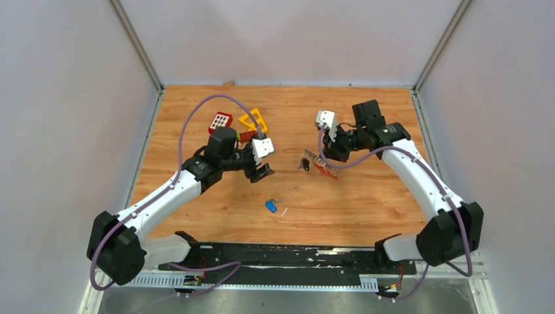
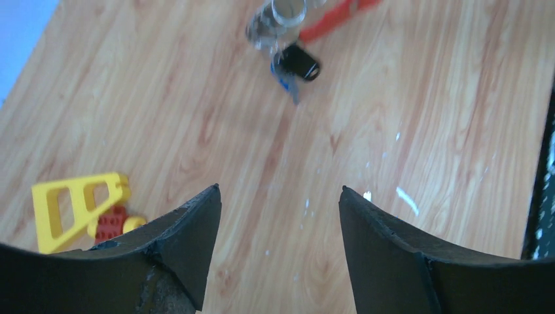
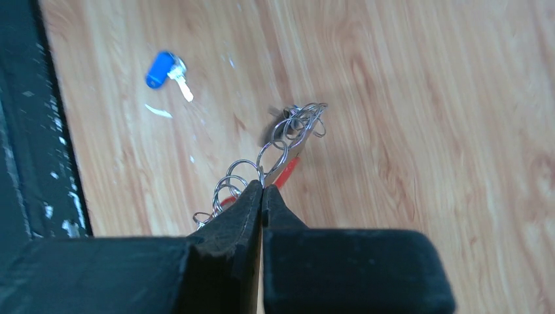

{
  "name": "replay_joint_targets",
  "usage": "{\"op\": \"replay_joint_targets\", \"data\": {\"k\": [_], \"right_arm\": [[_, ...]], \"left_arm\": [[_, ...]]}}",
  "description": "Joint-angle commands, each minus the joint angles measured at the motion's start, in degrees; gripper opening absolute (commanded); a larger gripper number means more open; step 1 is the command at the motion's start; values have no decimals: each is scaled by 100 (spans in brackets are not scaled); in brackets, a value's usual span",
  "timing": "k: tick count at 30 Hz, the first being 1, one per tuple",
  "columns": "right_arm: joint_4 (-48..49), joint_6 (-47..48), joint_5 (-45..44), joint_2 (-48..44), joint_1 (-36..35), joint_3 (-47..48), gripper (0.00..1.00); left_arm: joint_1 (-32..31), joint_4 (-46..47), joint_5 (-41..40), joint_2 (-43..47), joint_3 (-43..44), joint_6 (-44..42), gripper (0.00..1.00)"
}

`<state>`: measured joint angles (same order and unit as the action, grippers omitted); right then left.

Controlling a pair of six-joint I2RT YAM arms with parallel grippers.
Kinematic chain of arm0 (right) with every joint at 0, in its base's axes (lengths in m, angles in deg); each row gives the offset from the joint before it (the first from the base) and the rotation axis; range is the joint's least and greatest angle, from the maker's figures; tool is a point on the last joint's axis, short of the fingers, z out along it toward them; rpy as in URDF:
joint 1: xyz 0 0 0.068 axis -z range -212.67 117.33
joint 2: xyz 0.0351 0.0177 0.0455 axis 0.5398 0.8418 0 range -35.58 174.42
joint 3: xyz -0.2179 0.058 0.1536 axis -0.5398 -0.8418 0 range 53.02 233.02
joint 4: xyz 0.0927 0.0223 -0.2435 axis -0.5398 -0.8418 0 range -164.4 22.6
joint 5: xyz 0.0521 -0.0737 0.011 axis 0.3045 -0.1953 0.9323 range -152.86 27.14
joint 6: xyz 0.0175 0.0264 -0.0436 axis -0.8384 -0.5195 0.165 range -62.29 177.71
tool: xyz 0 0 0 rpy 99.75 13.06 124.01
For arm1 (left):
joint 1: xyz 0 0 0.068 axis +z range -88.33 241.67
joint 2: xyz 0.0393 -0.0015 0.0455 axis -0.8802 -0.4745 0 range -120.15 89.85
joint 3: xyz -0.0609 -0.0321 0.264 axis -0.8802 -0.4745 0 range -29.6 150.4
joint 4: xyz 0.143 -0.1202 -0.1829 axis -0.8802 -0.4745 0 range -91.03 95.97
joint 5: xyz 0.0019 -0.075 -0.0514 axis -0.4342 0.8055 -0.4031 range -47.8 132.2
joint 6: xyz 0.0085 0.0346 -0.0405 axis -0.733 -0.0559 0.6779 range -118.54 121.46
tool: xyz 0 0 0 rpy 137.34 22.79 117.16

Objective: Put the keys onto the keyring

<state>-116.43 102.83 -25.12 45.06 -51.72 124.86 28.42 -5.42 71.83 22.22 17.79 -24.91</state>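
A loose key [image 1: 271, 207] with a blue head lies on the wood at the front centre, also seen as the key [image 3: 161, 69] in the right wrist view. The keyring [image 1: 325, 169] is a red clip with a chain of silver rings [image 3: 288, 134]. A black-headed key [image 1: 304, 163] hangs at its left end. My right gripper [image 3: 263, 186] is shut on one of the rings, with the red clip [image 3: 286, 171] just beyond its tips. My left gripper [image 2: 279, 188] hangs open over bare wood, left of the keyring [image 2: 330, 18]. Nothing is between its fingers.
A red block with white buttons [image 1: 220, 122] and a yellow triangular frame [image 1: 254, 120] sit at the back left, behind the left arm. The yellow frame [image 2: 78, 206] shows beside the left finger. A black rail [image 1: 294, 255] runs along the near edge.
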Motion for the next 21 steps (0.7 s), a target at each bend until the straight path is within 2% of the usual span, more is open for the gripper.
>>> {"op": "replay_joint_targets", "data": {"k": [1,5,9,17,21], "right_arm": [[727,-667,1124,-631,-252,159,0],[1208,-1082,1440,-909,-558,77,0],[1448,-1180,1809,-902,-757,-20,0],[2515,-1614,2014,-1044,-1035,-686,0],[2865,-1767,2038,-1187,-1081,-934,0]], "left_arm": [[-7,726,775,-8,537,956,72],[-7,1002,1151,-16,904,1412,65],[-10,1113,1354,4,1072,1488,60],[-39,1599,2143,-145,947,1545,43],[-103,1739,2407,-136,756,1541,38]]}}
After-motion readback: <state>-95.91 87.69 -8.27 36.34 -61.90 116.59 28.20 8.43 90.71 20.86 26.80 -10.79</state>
